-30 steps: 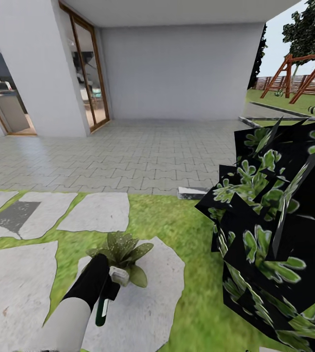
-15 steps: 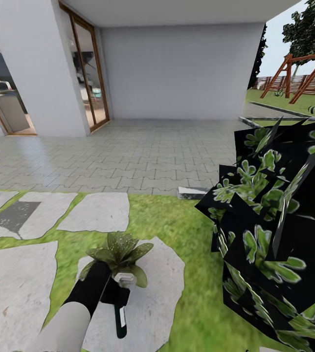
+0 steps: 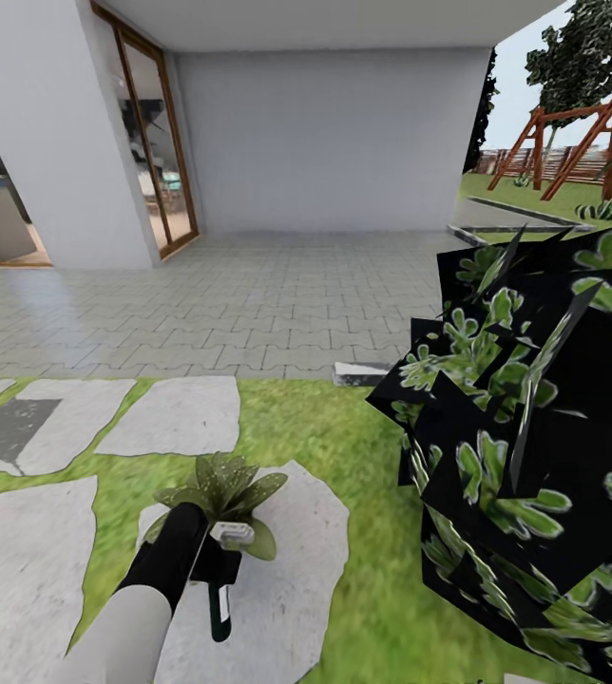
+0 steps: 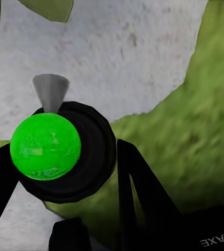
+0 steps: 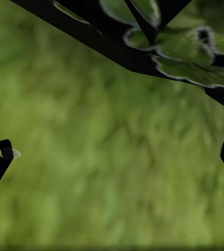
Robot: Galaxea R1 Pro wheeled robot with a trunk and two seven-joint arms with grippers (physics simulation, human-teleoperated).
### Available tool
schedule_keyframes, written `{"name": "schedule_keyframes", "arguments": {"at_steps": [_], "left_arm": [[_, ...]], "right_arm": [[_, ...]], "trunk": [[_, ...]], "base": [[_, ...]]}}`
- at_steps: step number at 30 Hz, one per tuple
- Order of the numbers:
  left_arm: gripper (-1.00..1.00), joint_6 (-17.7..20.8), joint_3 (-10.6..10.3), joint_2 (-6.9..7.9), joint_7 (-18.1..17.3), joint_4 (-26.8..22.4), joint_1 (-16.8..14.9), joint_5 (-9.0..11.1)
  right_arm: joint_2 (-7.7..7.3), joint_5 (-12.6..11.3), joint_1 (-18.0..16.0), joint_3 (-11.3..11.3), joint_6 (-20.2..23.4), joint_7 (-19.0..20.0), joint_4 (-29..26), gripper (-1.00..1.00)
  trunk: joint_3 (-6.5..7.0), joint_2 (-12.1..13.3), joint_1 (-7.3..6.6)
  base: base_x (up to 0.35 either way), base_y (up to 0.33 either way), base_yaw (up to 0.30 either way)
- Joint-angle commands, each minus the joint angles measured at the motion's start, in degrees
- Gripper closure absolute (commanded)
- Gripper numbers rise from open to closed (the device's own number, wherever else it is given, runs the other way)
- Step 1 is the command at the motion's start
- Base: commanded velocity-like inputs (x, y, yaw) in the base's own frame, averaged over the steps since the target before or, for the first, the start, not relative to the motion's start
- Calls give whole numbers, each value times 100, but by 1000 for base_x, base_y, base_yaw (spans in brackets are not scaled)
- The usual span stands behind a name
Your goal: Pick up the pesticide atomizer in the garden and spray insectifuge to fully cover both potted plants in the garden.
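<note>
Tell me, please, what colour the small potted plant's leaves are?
Green with pale speckles, on the small grey-potted rosette plant, clearest in the head view.

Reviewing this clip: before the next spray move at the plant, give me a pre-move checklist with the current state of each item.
1. Pesticide atomizer held in the left hand: ok, the fingers close around it in the left wrist view.
2. Nozzle end near the potted plant: ok, it sits right at the leaves.
3. Plant upright on its stepping stone: ok.
4. Spray already covering the leaves: cannot tell.
5. Second potted plant located: cannot tell.
6. Right hand free: ok, open over grass, beside the dark shrub.
</note>
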Motion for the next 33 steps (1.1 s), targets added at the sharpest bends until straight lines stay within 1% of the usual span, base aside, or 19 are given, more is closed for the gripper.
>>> {"name": "schedule_keyframes", "arguments": {"at_steps": [1,6,14,16,20,22,23,24,26,27,28,29,31,33], "left_arm": [[100,13,40,-4,-51,-21,-4,-60],[100,14,52,10,-47,-51,-3,-54],[100,14,53,19,-47,-30,-3,-60],[100,11,55,24,-37,6,8,-62],[100,-75,62,45,23,-27,204,-54],[100,-145,122,46,101,-38,246,-44],[100,-162,239,39,164,-47,254,-22],[100,-170,393,27,259,-53,257,15],[100,-176,569,1,499,-55,259,103],[100,-181,628,-7,710,-50,260,245],[100,-197,659,2,973,-7,260,474],[100,-245,663,-2,1140,14,262,605],[100,-361,661,-19,1368,88,266,740],[100,-512,652,-27,1609,308,267,849]], "right_arm": [[2,60,-5,-35,-19,-20,9,-100],[9,60,-5,-30,-19,-21,9,-100],[9,60,-5,-33,-18,-21,9,-100],[9,60,-5,-33,-19,-21,6,-100],[9,60,-5,-32,-19,-21,4,-100],[9,60,-5,-34,-19,-21,7,-100],[9,60,-5,-34,-19,-21,8,-100],[5,62,-5,-35,-19,-21,9,-100],[-3,70,-5,-34,-19,-21,9,-100],[-13,74,-5,-34,-17,-21,9,-100],[-22,77,-5,-31,-17,-21,11,-100],[-24,77,-5,-31,-17,-21,12,-100],[-25,77,-5,-30,-18,-21,10,-100],[-23,72,-5,-33,-17,-21,10,-100]], "trunk": [[-5,-2,-1],[-16,-2,-1],[-229,-323,175],[-247,-323,175],[-281,-323,175],[-287,-323,175],[-288,-323,175],[-288,-323,175],[-289,-323,175],[-289,-323,175],[-289,-323,175],[-289,-323,175],[-289,-323,175],[-289,-323,175]], "base": [[0,0,-9],[0,0,-1],[0,0,0],[0,0,0],[0,0,0],[0,0,0],[0,0,0],[0,0,0],[0,0,0],[0,0,0],[0,0,0],[0,0,0],[0,0,0],[0,0,0]]}}
